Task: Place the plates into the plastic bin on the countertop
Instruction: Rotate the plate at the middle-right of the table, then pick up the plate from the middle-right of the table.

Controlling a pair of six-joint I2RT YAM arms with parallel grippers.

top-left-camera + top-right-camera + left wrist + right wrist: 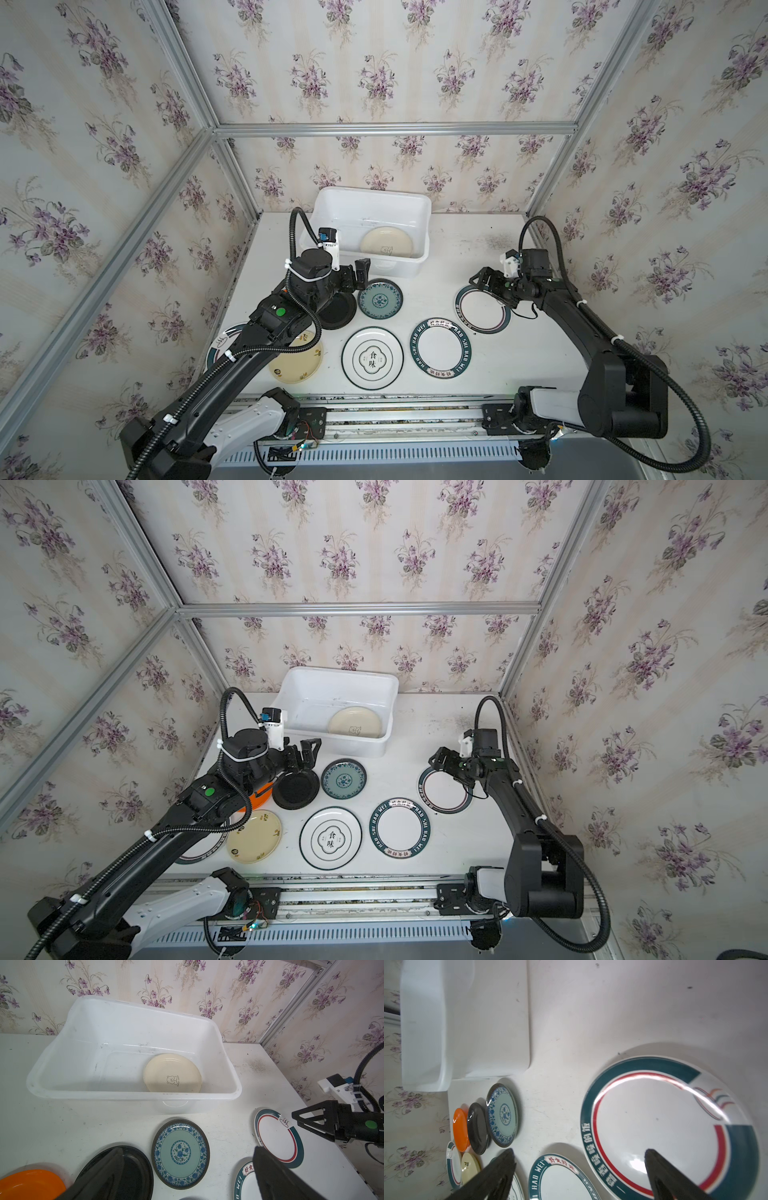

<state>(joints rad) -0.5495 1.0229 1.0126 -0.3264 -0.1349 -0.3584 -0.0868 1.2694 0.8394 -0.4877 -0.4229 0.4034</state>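
Here, at the lower left of both top views, a teal-rimmed plate point(220, 347) lies on the white counter point(519, 365), mostly hidden under the left arm. Just right of it sits a cream plate point(297, 368), flat and partly crossed by the arm's cable. Above that, a sliver of an orange plate point(259, 801) shows under the arm in a top view, and beside it lies a black plate point(338, 311).

The left end effector point(356, 275) hangs over the black plate's upper edge, just below the near left corner of the plastic bin point(365, 212). Its jaws are wide apart and hold nothing.

The bin stands at the upper middle of the counter, against the back wall. One cream bear plate point(386, 245) lies flat in its lower right part.

Below the bin rests a teal-patterned plate point(380, 299). Lower still lie a white plate with Chinese characters point(372, 358) and, to its right, a lettered teal-rimmed plate point(441, 350).

Farthest right is a red-ringed plate point(482, 311). The right end effector point(484, 280) hovers at its upper left rim, jaws spread and empty. Whether a finger touches the plate I cannot tell.
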